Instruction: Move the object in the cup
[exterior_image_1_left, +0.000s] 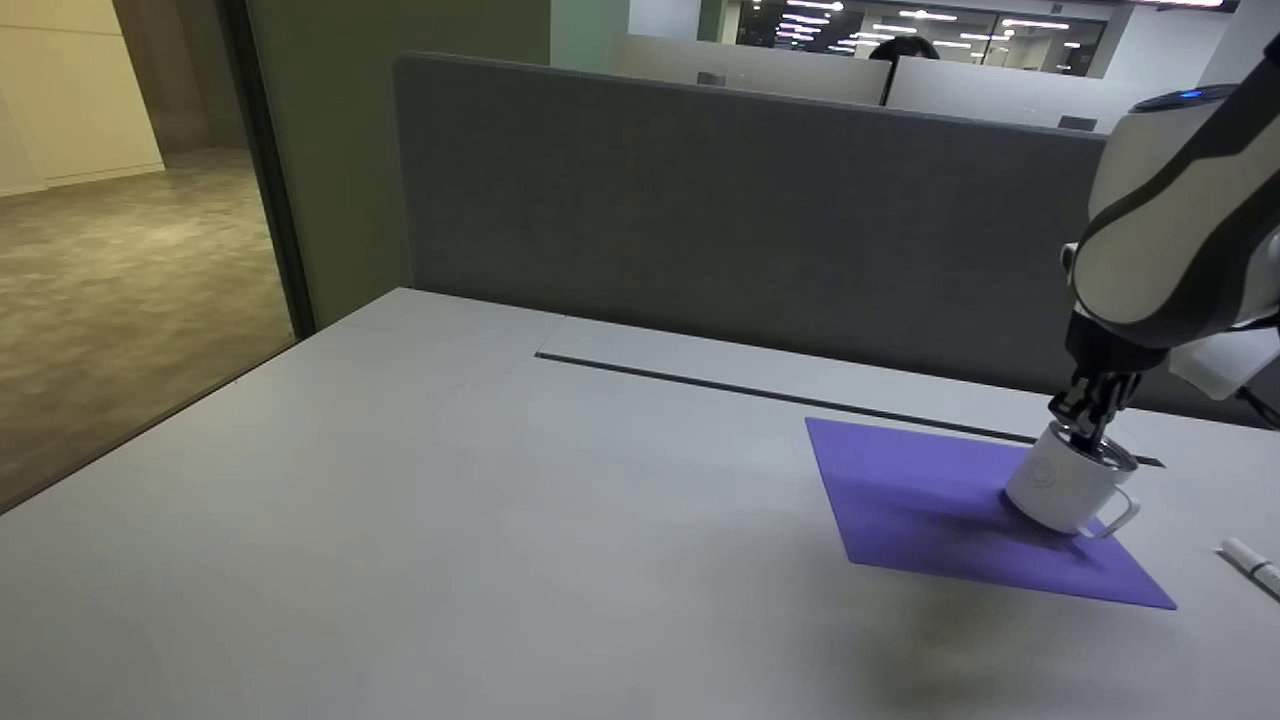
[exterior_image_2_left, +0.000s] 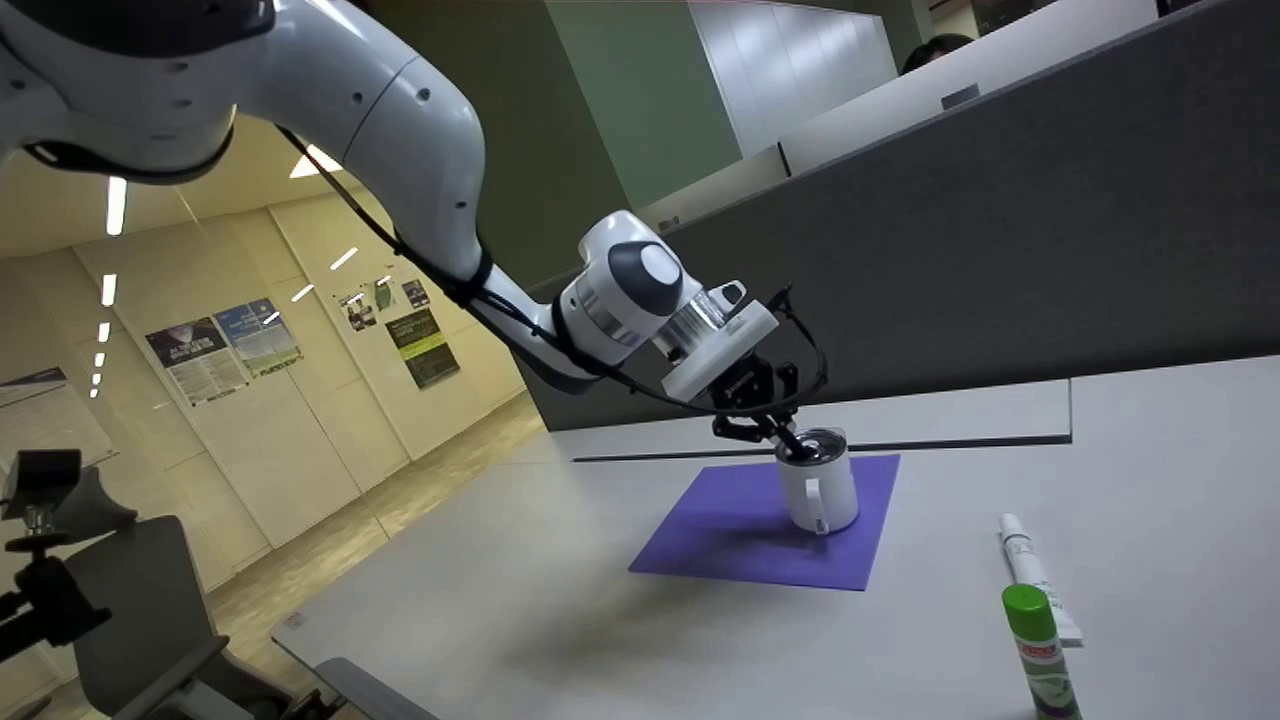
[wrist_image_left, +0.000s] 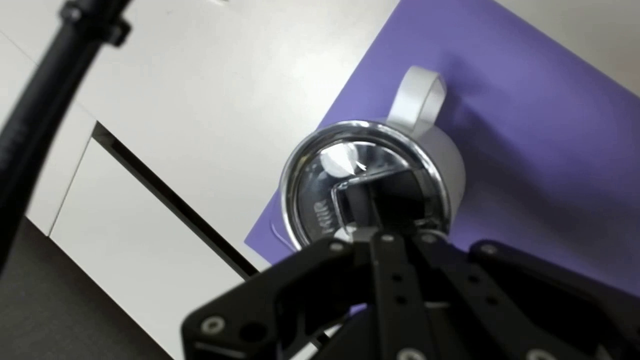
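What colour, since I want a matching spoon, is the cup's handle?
White; the handle shows best in the wrist view.

Wrist view — close, down onto cup (wrist_image_left: 372, 152); both exterior views — farther, sharing mat (exterior_image_1_left: 920, 495).

The cup (exterior_image_1_left: 1068, 485) is short and white, a cylinder with a shiny metallic rim and one white handle (wrist_image_left: 406, 100). It stands upright on the mat (exterior_image_1_left: 900, 485), near one edge. A clear lid (wrist_image_left: 316, 190) with raised letters sits inside the rim, partly hidden. In an exterior view, the cup's wall shows a faint round mark.
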